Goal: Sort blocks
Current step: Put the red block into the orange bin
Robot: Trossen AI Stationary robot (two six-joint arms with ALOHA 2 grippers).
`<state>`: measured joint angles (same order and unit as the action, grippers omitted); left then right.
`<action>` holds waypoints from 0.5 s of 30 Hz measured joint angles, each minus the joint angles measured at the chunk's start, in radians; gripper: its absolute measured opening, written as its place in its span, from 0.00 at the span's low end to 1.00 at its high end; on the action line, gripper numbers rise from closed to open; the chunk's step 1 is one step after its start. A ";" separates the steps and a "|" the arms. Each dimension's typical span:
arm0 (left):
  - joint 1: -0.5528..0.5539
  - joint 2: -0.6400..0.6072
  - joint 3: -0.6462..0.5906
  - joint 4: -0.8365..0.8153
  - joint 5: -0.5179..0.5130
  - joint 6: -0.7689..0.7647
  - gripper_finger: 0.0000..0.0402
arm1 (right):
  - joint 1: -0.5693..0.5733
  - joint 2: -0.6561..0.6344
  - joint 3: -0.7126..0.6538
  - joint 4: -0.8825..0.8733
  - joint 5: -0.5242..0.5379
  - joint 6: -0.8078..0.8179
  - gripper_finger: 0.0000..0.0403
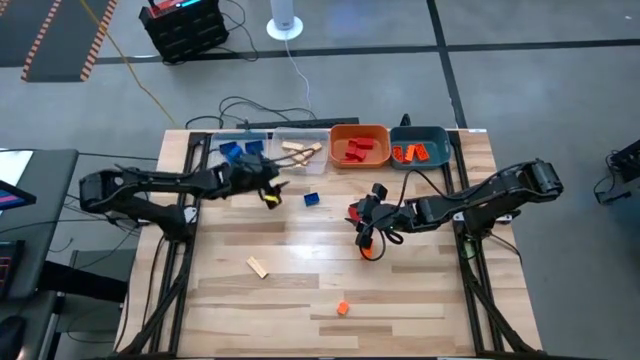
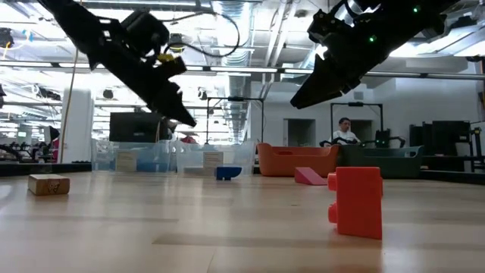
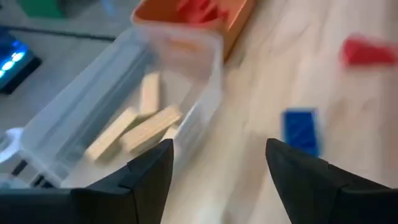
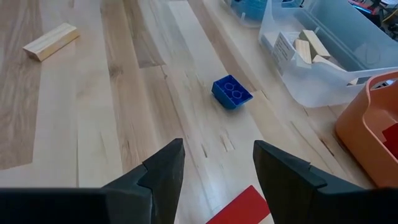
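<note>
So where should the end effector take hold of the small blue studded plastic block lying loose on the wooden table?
Grip the small blue studded plastic block across its two flat long sides, coming straight down from above: it sits studs-down on the wooden table, apart from everything else.

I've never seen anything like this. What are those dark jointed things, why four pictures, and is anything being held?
They are two robot arms at a wooden table, each ending in two fingers. One picture looks down from above, one looks level across the tabletop, and two come from cameras on the wrists. The left gripper is near the clear bin of tan blocks; the right gripper is over a red block. Both are open and hold nothing. Loose on the table lie a blue block, a tan block and an orange block.
</note>
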<state>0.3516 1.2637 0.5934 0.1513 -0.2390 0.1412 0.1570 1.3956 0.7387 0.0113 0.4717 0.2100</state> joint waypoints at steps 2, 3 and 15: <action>-0.049 -0.001 0.000 0.029 -0.006 -0.041 0.62 | 0.000 0.000 0.000 0.000 0.000 0.000 0.55; -0.072 -0.002 0.000 0.033 -0.008 -0.061 0.62 | 0.000 0.000 0.000 0.000 0.000 0.002 0.55; -0.295 -0.001 0.000 0.059 -0.098 -0.157 0.62 | 0.000 0.000 0.000 0.022 0.000 0.020 0.55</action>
<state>0.0562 1.2629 0.5938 0.2104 -0.3374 -0.0157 0.1570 1.3956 0.7387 0.0336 0.4717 0.2302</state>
